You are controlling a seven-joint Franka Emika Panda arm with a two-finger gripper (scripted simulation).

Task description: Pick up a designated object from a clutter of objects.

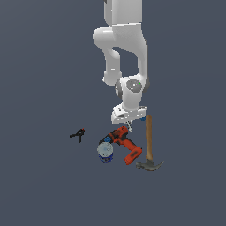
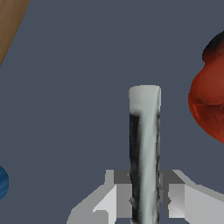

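The designated object, a whitish-grey rod (image 2: 145, 144) with dark streaks, stands upright between my two fingers in the wrist view. My gripper (image 2: 145, 192) is shut on its lower part, one finger (image 2: 120, 197) pressing on each side. In the exterior view the gripper (image 1: 128, 123) hangs just above the drill's red body, and the rod (image 1: 129, 128) shows only as a thin sliver below it. The clutter of objects lies around it.
A red-and-black power drill (image 1: 126, 143) lies right under the hand, its red body (image 2: 210, 100) close beside the rod. A blue-and-white can (image 1: 105, 151) stands at its left. The wooden-handled hammer (image 1: 149, 145) lies on the exterior view's right. A small black clamp (image 1: 78, 134) sits apart, and a tiny blue piece (image 1: 143, 118) is by the hand.
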